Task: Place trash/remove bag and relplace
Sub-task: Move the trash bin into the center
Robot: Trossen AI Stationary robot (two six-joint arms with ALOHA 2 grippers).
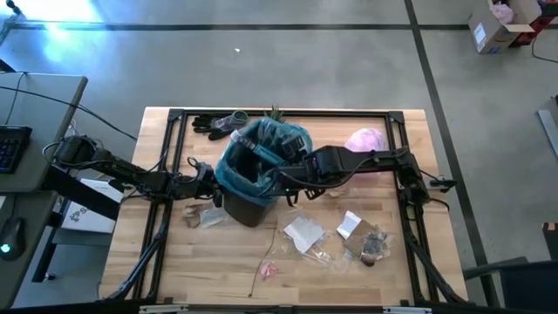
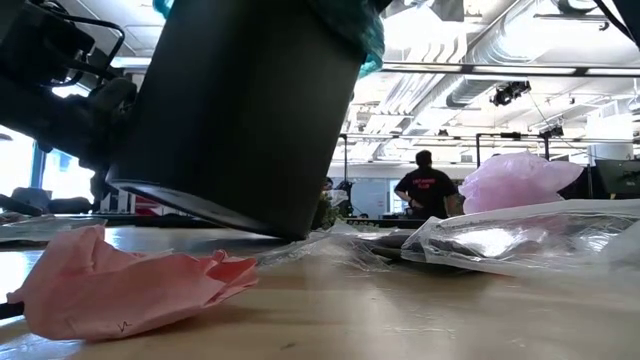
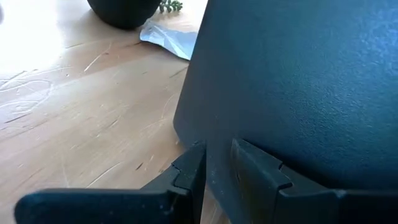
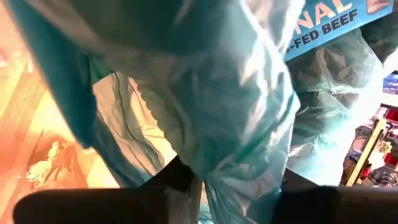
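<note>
The right gripper (image 1: 277,167), nearer, pinches the bag (image 1: 261,144) at the bin's (image 1: 247,205) rim; the left gripper (image 1: 212,177) rests against the bin's side.

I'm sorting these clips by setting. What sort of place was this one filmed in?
Probably a robotics lab or workshop in an open industrial-style hall: a wooden table on a bare concrete floor, exposed ceiling ducts, and a desk with a keyboard beside the rig.
</note>
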